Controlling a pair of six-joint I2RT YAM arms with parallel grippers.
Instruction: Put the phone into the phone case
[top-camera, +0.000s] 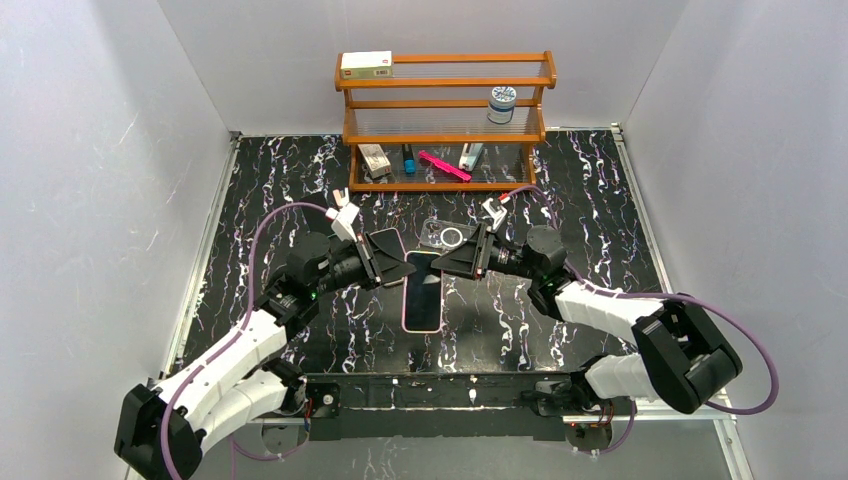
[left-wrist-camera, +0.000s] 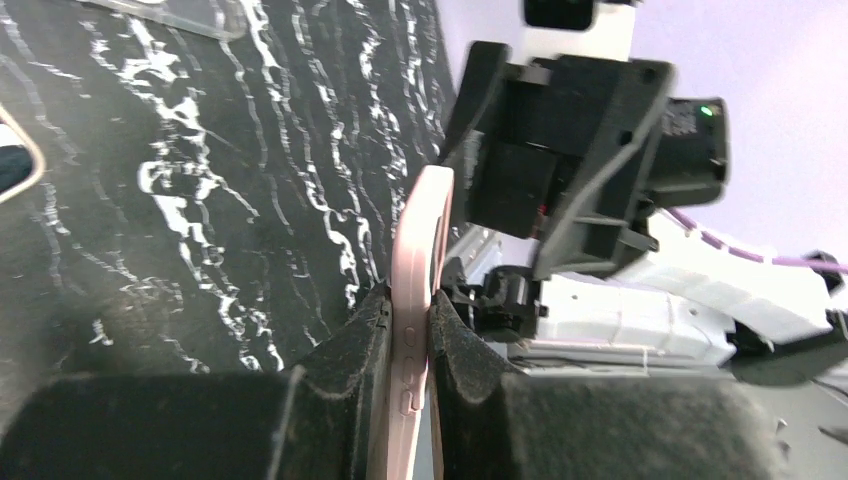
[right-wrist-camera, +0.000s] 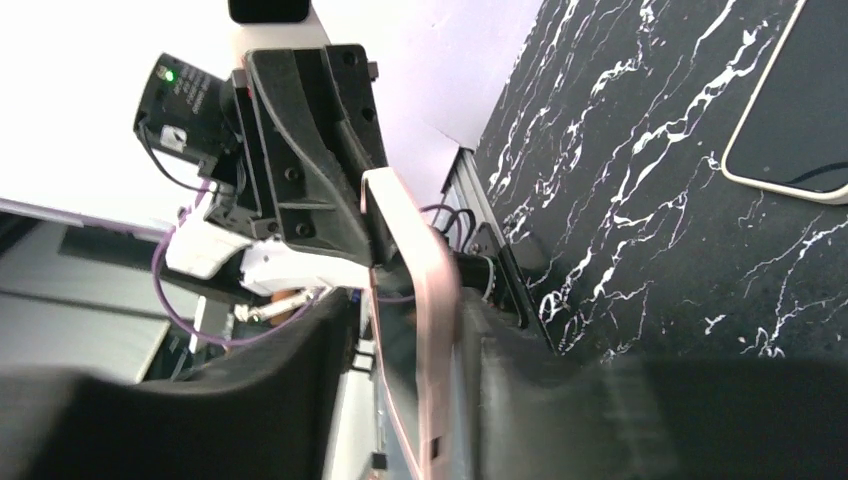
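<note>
Phone, a thin rounded rectangle with a pink rim and glossy dark face, is held high above the middle of a black table veined in white like marble. At the back stands a tiered shelf of orange-brown wood. The left gripper is clamped on the phone's upper end, its matte black fingers pressing both faces. The right gripper straddles the same end from the opposite side with its jaws parted: one finger stands off the screen, the other lies against the back. Just beyond lies the clear phone case, marked with a white ring, and to its left a pale-rimmed dark slab.
</note>
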